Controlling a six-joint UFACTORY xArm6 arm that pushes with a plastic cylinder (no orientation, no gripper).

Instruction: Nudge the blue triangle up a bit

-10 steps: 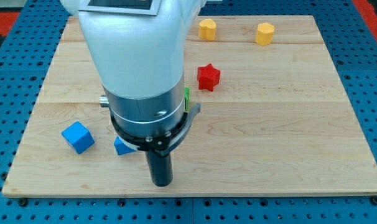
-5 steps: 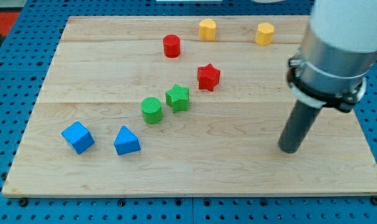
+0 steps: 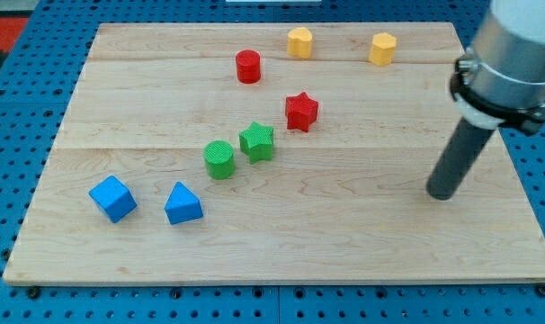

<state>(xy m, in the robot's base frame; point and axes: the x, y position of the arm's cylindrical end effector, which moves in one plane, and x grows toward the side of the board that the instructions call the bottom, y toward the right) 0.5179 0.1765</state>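
Note:
The blue triangle (image 3: 183, 204) lies near the board's bottom left, just right of the blue cube (image 3: 111, 198). My tip (image 3: 442, 193) rests on the wooden board (image 3: 344, 234) at the view's right, far to the right of the blue triangle and touching no block. The rod rises from the tip up to the arm's body at the view's top right.
A green cylinder (image 3: 219, 159) and a green star (image 3: 256, 141) sit above and right of the triangle. A red star (image 3: 300, 111) is in the middle, a red cylinder (image 3: 247, 67) above it. Two yellow blocks (image 3: 299, 42) (image 3: 383, 48) lie along the top edge.
My tip has swung from just right of the blue triangle far across to the board's right side, and then a little further right and up. The blocks have not moved.

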